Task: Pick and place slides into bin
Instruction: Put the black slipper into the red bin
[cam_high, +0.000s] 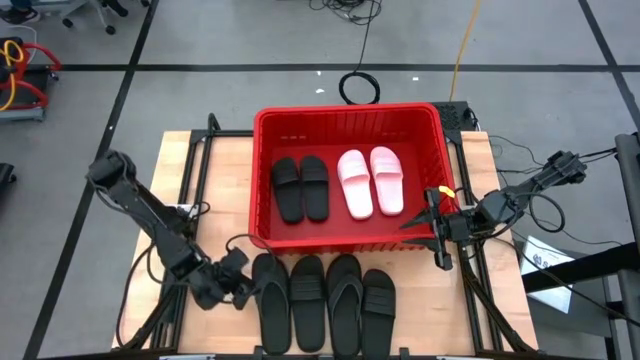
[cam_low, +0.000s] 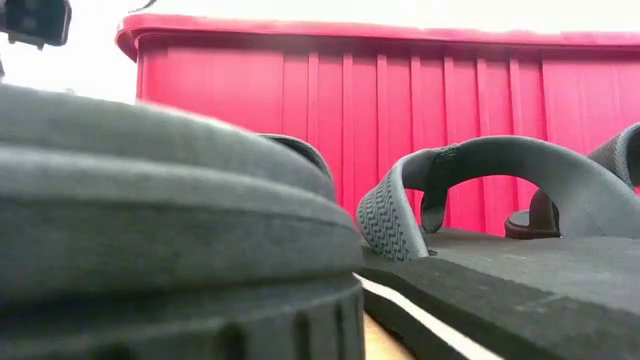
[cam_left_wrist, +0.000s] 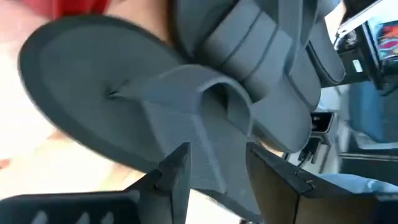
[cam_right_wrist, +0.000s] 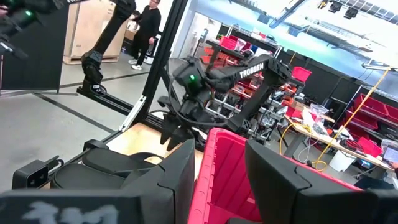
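Below the left gripper (cam_left_wrist: 214, 171) jaws sits, seemingly, a flip-flop (cam_left_wrist: 155, 118) strap.

Even, bright overhead light, soft shadows. The low view's nearest slide (cam_low: 170, 230) is badly out of focus; the left wrist view is motion-blurred; ceiling lamps (cam_right_wrist: 336, 6) glare in the right wrist view.

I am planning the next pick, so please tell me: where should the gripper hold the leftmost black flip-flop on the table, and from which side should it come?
Grip the leftmost black flip-flop by its raised thong strap, coming from its left, where the left gripper sits. The strap arches above the flat sole, so one finger could probably slip beneath it. The sole lies flat on the table, offering little edge.
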